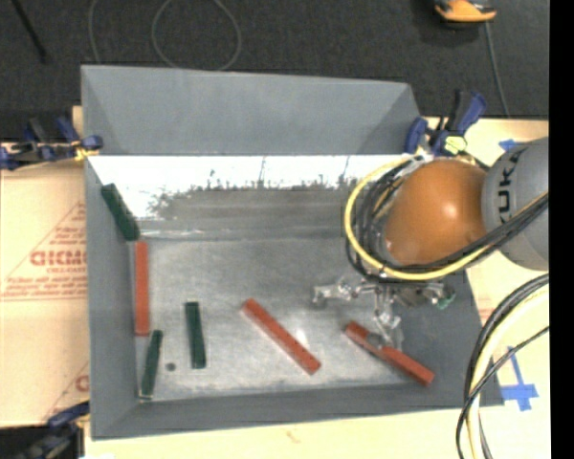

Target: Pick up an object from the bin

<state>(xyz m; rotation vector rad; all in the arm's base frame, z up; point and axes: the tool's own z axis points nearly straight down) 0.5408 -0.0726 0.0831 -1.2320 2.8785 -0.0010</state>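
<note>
My gripper (386, 330) hangs low at the bin's right side, under the orange dome. Its fingers come down onto the upper left end of a red flat stick (394, 356) that lies slanted near the front right corner. Whether the stick sits between the fingers is hidden by the fingers themselves. A second red stick (281, 337) lies slanted on the floor to the left of the gripper, apart from it.
A short dark green stick (195, 334) lies left of centre. Along the left wall lie a red stick (141, 287), a dark green stick (120, 212) at the back corner and another green stick (151, 363) at the front corner.
</note>
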